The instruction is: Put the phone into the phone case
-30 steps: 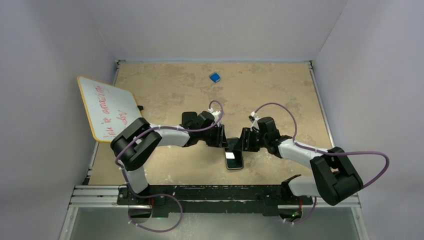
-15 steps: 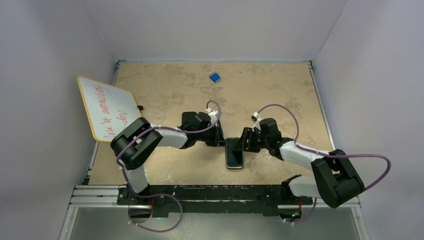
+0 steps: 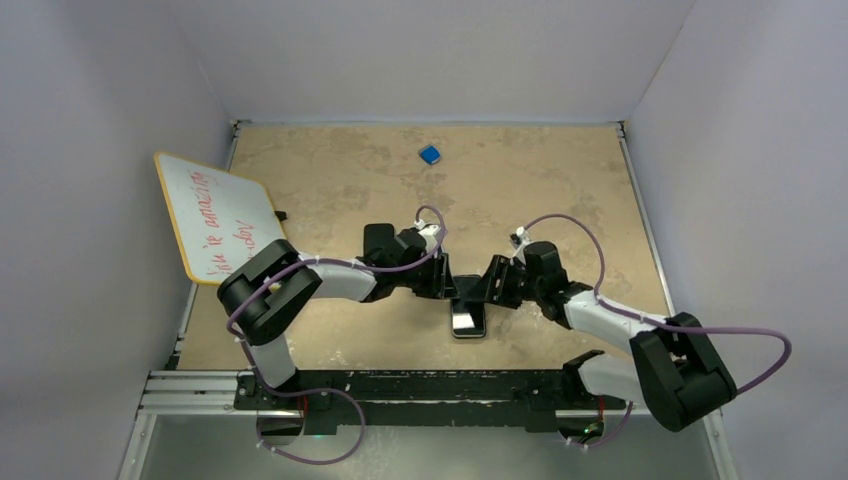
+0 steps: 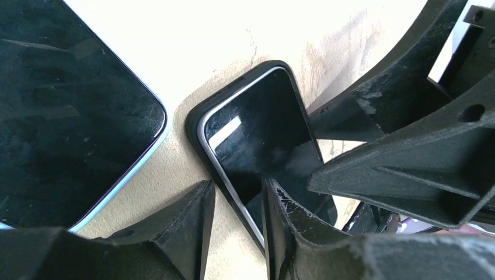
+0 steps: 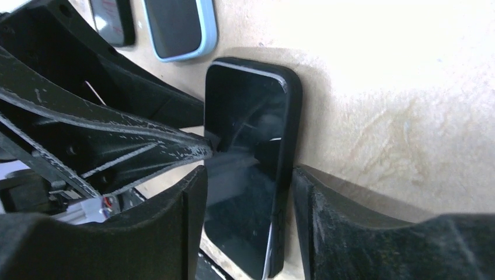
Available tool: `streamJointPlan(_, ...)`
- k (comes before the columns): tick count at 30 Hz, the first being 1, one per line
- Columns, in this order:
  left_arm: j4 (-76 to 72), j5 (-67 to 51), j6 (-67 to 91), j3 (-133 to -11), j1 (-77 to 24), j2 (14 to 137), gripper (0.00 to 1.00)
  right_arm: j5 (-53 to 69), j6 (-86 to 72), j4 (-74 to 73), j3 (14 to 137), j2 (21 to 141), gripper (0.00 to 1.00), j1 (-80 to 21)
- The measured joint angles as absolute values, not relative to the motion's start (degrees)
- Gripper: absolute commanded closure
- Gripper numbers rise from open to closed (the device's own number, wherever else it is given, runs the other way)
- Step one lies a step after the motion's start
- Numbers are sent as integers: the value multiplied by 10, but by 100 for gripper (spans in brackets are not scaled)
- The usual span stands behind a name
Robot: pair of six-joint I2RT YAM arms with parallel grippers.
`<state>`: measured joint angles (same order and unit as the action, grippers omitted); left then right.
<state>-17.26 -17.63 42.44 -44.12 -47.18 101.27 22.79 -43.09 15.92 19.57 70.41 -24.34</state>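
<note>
The phone (image 3: pixel 467 320) lies screen up on the tan table, seated in a black case whose rim frames its silver edge (image 4: pixel 257 140). It also shows in the right wrist view (image 5: pixel 251 116). My left gripper (image 3: pixel 447 285) is slightly open and straddles the phone's long edge (image 4: pixel 238 186), one finger on the screen, the other on the table. My right gripper (image 3: pixel 483 290) comes from the other side, open (image 5: pixel 250 175), one finger over the screen and one on the table beside the case. The two grippers nearly touch above the phone's far end.
A dark slab with a light-blue rim (image 4: pixel 70 111) lies just beyond the phone and also shows in the right wrist view (image 5: pixel 180 26), next to a smaller dark item (image 5: pixel 114 20). A whiteboard with red writing (image 3: pixel 215 215) leans at the left. A small blue object (image 3: pixel 430 154) lies far back.
Both grippers have stayed about where they were over the phone's far end. The glare on the screen changed. The phone has stayed in place.
</note>
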Motion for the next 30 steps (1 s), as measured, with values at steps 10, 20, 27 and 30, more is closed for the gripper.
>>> streamJointPlan(10, -162, -186, 429, -441, -473, 1008, 64, 193, -384, 4, 240, 660, 31, -247)
streamJointPlan(20, -142, -210, 442, -441, -474, 1005, 89, 240, -413, 29, 203, 654, 32, -251)
streamJointPlan(27, -154, -220, 451, -432, -469, 1004, 93, 266, -485, 124, 172, 667, 37, -259)
streamJointPlan(30, -154, -219, 453, -431, -469, 1003, 92, 262, -521, 170, 140, 649, 41, -259)
